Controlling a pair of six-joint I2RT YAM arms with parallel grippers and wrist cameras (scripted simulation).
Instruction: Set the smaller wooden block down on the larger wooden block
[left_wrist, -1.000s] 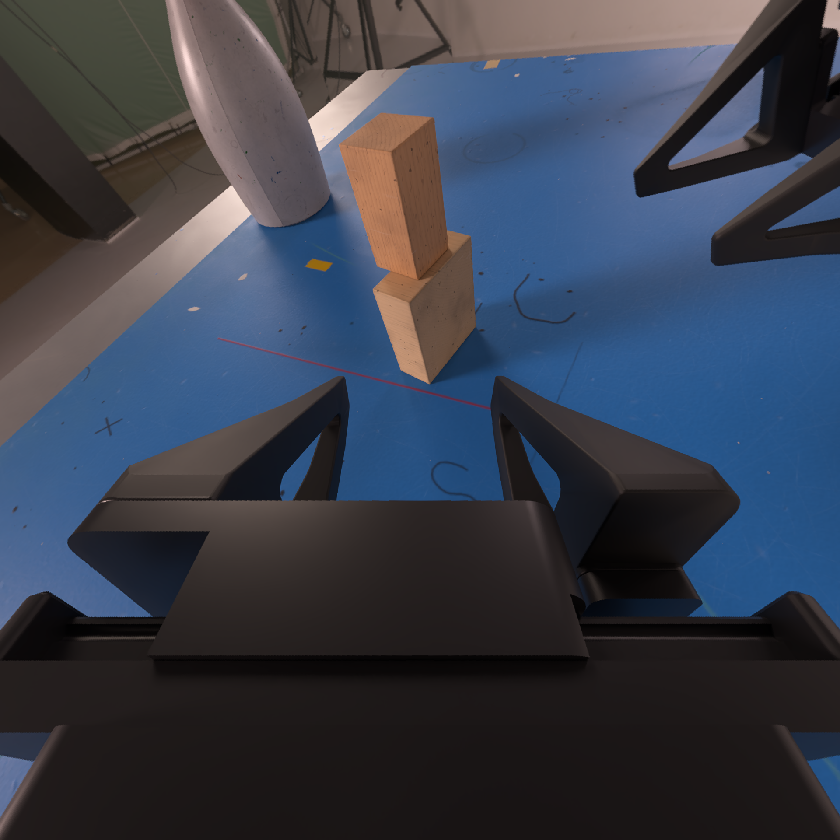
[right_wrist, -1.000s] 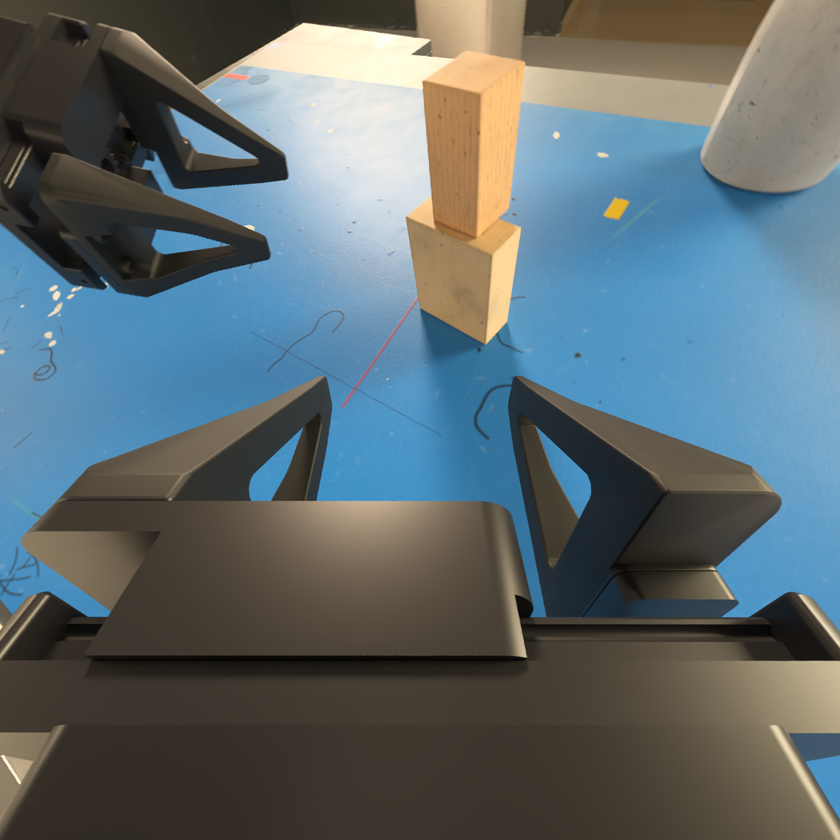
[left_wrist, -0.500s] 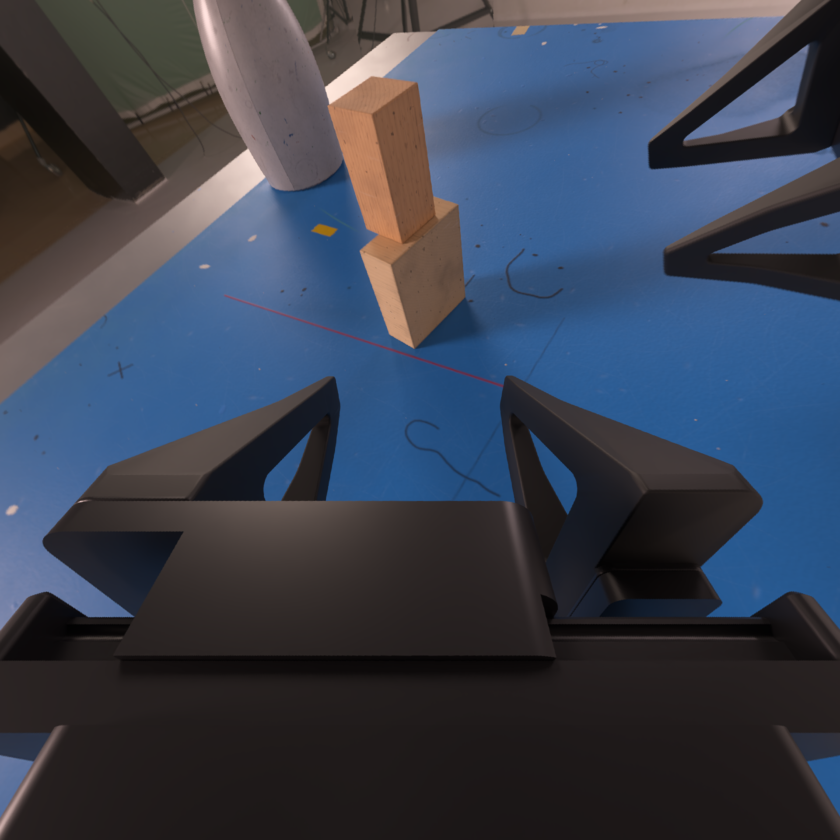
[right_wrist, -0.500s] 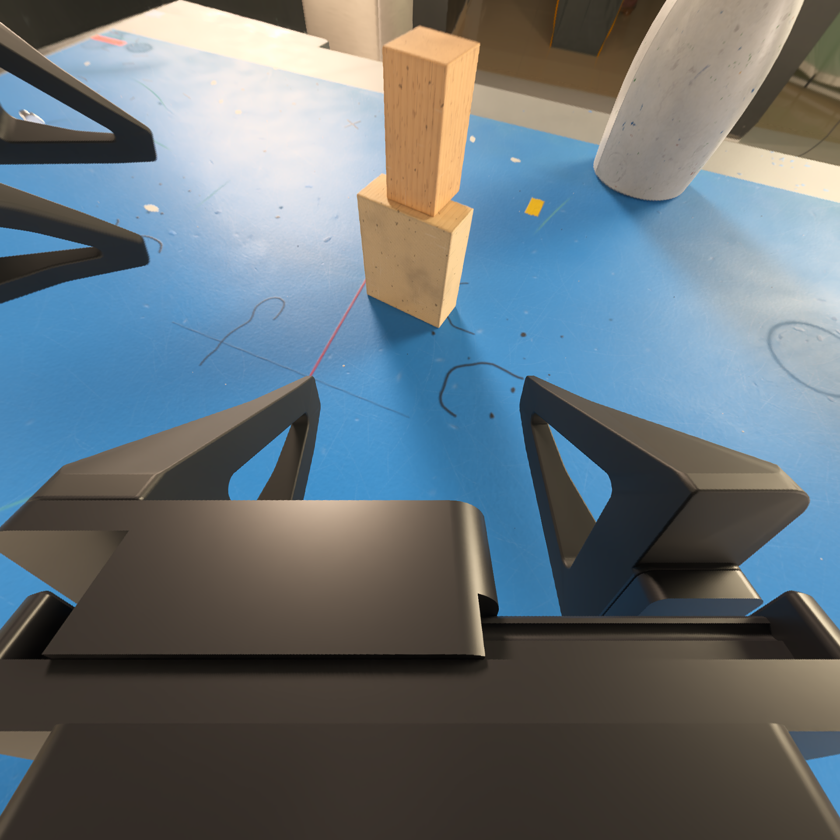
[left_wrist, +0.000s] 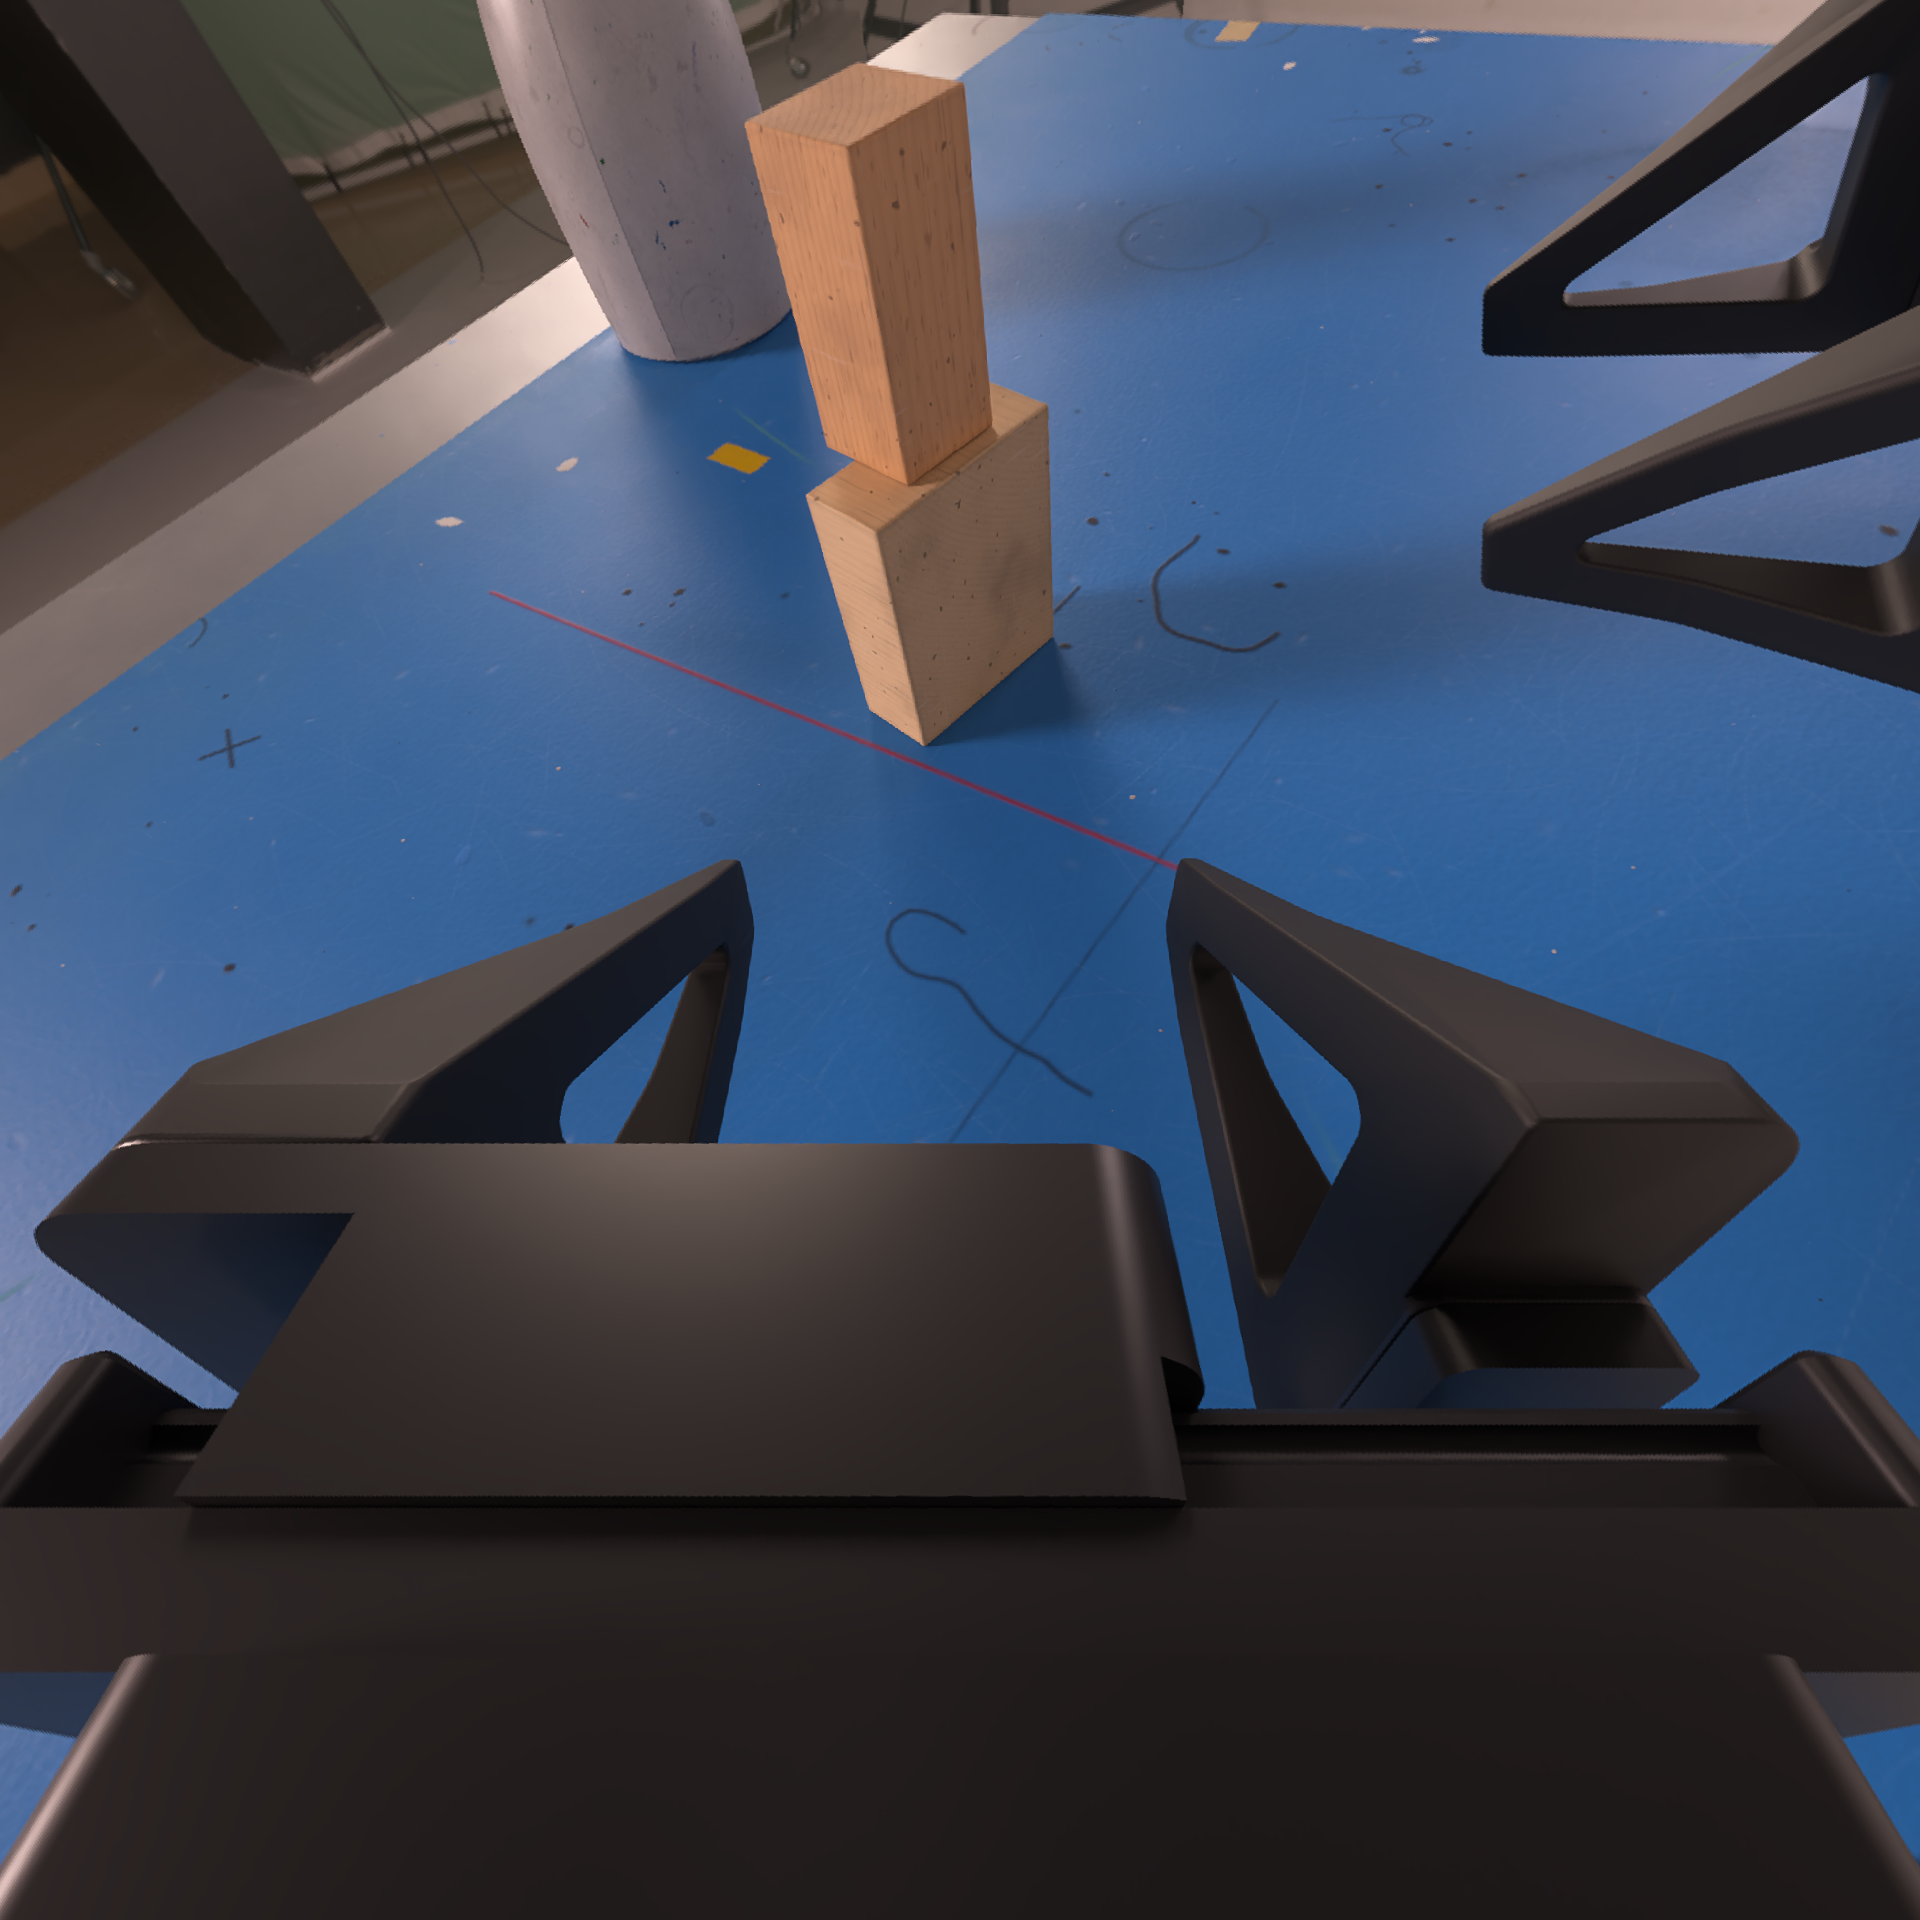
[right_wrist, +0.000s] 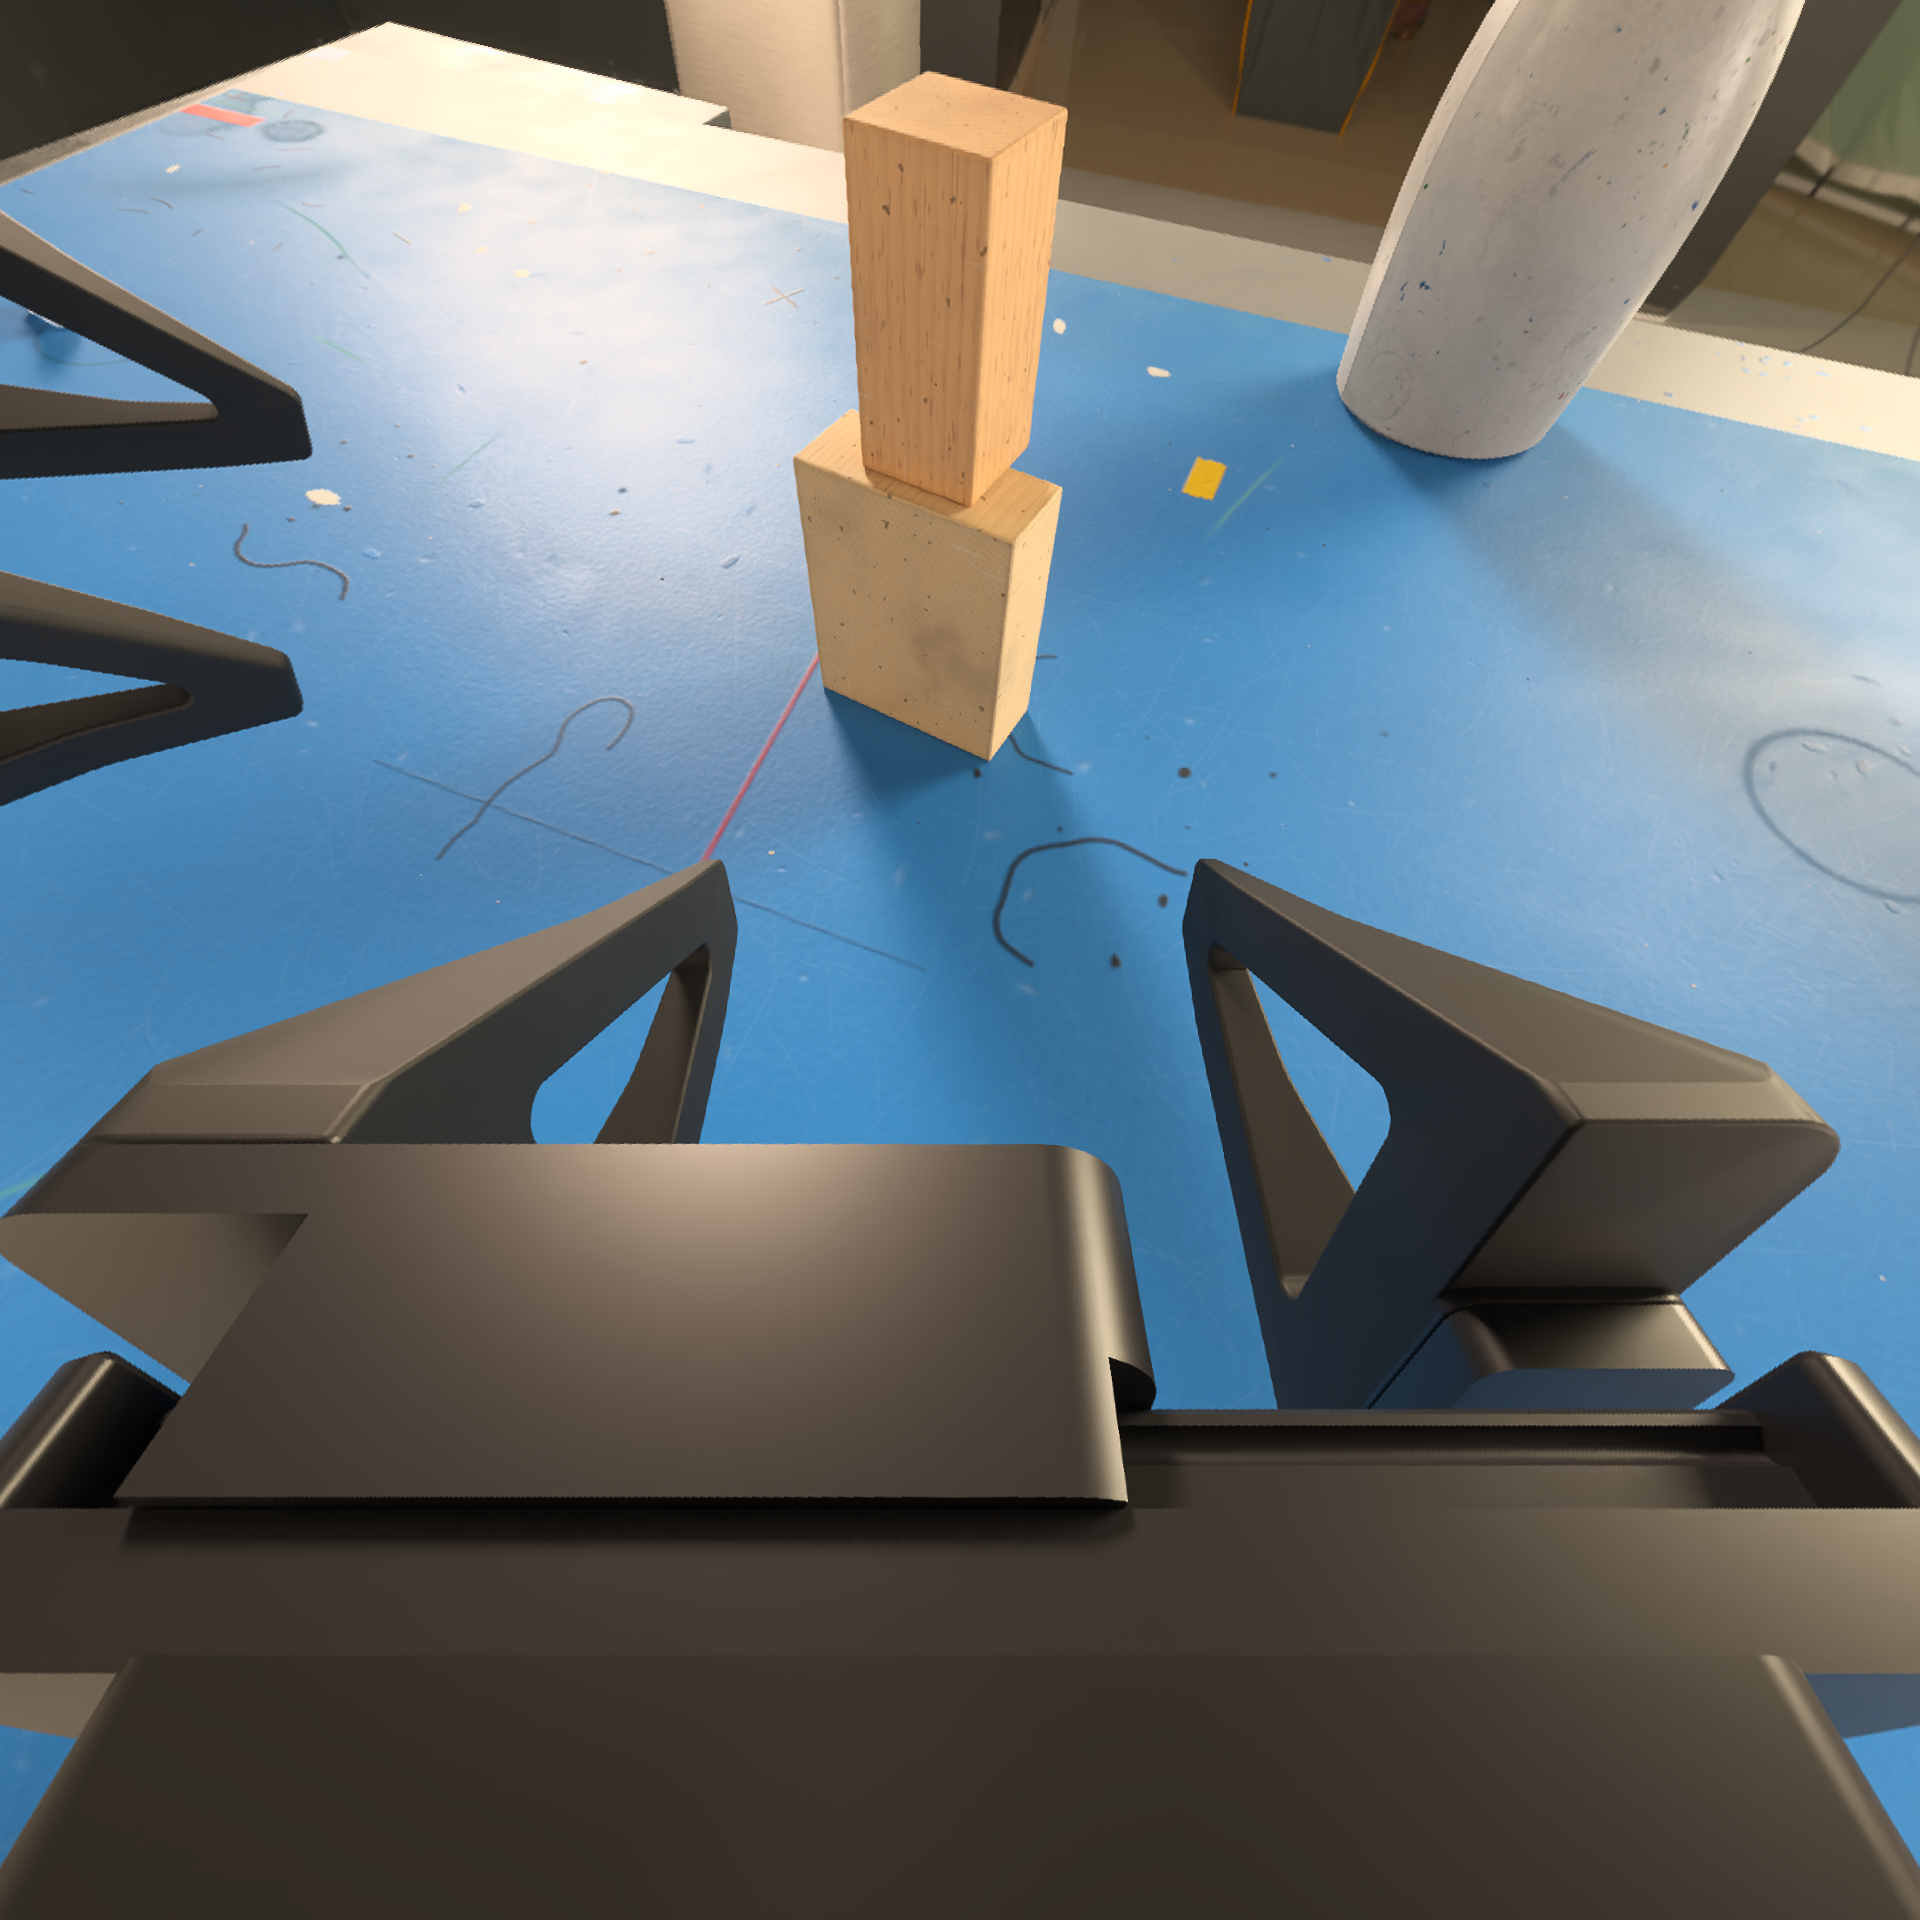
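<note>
Both claws have stack in front of them; left claw (left_wrist: 961, 894) & right claw (right_wrist: 961, 894) wide apart, empty, since smaller wooden block (right_wrist: 951, 291) rests upright on larger wooden block (right_wrist: 920, 613), blue surface (right_wrist: 1455, 727).

Two wooden blocks stand stacked near the middle of the blue bench top (left_wrist: 1455, 935): one tall orange-toned wooden block (left_wrist: 883, 270) upright on one paler, wider wooden block (left_wrist: 945, 592). One white speckled rounded post (left_wrist: 644, 177) rises at the bench's pale edge. One small yellow rectangular marker (left_wrist: 738, 457) lies flat between post and stack. Two black two-finger grippers, one left (left_wrist: 956, 883) and one right (right_wrist: 956, 883), each gape empty over the surface.
</note>
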